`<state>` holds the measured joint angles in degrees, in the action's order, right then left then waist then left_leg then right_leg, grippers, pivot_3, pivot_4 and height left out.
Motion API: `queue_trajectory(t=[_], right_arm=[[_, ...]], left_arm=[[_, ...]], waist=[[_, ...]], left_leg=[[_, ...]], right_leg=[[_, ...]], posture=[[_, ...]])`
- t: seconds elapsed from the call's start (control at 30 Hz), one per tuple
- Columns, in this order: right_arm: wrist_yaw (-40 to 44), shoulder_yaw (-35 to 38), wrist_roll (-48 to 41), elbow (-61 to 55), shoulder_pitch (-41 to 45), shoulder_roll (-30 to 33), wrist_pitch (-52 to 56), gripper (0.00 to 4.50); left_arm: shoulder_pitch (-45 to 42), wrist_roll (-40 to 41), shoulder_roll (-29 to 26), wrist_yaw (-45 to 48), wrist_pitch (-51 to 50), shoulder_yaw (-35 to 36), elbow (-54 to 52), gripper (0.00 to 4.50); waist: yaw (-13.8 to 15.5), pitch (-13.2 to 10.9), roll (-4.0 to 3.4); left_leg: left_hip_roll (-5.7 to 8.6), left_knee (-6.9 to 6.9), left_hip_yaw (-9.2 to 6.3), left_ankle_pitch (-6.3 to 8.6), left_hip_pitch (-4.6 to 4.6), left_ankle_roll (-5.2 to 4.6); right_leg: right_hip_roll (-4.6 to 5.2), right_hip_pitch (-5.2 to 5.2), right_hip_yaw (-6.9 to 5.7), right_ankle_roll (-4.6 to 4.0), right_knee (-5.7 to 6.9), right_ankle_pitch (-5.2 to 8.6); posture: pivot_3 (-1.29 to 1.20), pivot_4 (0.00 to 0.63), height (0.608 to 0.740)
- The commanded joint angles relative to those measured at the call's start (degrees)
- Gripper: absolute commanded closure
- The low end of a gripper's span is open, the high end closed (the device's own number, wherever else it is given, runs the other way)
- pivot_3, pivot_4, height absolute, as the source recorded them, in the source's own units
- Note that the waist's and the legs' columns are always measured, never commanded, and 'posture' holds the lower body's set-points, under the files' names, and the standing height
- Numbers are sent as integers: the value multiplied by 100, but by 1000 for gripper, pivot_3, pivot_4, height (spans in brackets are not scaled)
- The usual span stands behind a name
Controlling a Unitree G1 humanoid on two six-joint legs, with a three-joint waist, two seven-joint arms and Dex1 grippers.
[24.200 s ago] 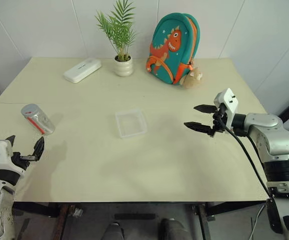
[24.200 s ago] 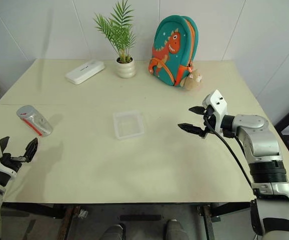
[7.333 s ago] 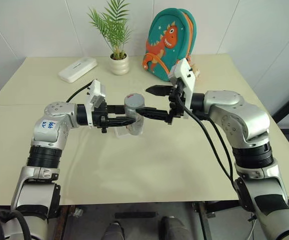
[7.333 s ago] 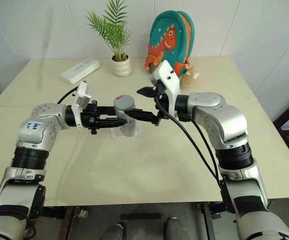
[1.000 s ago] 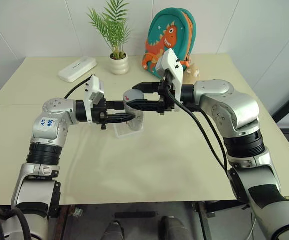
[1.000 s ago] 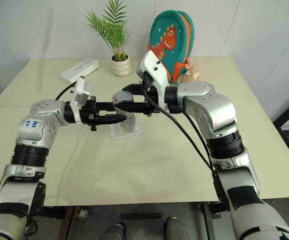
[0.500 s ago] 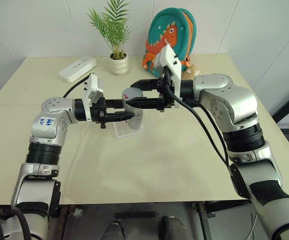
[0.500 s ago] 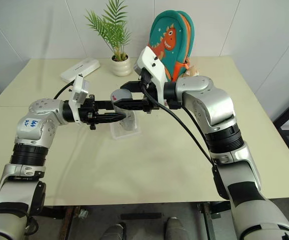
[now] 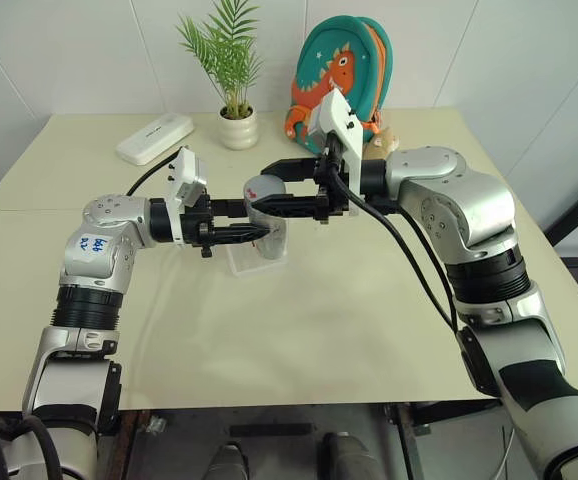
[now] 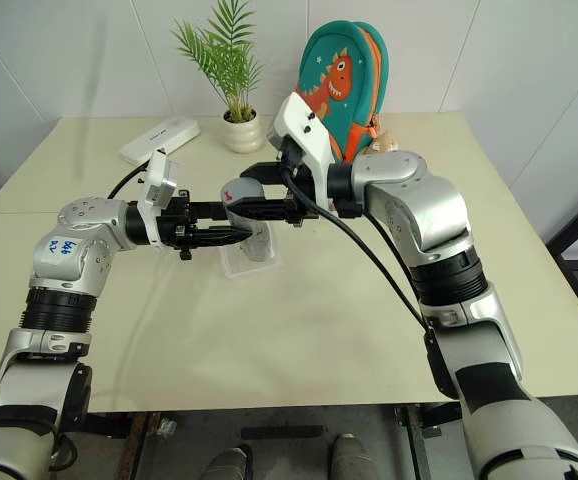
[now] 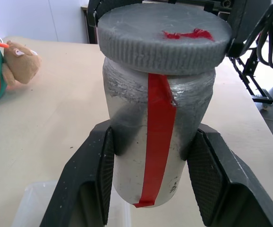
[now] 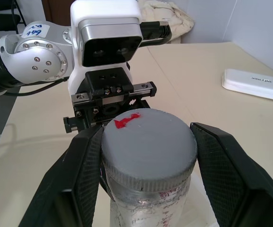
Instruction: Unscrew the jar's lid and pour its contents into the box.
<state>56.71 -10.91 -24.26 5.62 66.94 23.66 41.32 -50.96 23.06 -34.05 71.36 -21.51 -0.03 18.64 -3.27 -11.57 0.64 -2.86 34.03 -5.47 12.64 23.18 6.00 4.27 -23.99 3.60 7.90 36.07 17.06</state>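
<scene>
Left gripper (image 11: 153, 182) clamps the light, smooth-walled jar (image 11: 157, 142); right gripper (image 12: 148, 156) clenches its ribbed, easily gripped lid (image 12: 148, 144).

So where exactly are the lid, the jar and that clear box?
lid (image 12: 148, 144), right wrist view, on its flat grey top.
jar (image 11: 132, 142), left wrist view, on its silvery side wall beside the red stripe.
box (image 11: 25, 213), left wrist view, on its clear rim under the jar.
</scene>
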Motion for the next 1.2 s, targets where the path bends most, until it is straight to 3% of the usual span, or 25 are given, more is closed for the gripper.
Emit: queue_trajectory(t=[0.03,1.2], right_arm=[[-295,576,84,26,541,163,-337,1894],[381,655,214,1188,1376,310,-1250,1894]], left_arm=[[243,-51,37,344,-36,-351,-293,2636],[148,-138,133,675,182,-525,193,2636]], waist=[[1,0,0],[-4,-2,-3]], left_leg=[[0,0,0,0,0,0],[0,0,1,0,1,1]], right_leg=[[0,0,0,0,0,0],[0,-1,0,0,-1,0]], posture=[[0,150,740],[0,150,740]])
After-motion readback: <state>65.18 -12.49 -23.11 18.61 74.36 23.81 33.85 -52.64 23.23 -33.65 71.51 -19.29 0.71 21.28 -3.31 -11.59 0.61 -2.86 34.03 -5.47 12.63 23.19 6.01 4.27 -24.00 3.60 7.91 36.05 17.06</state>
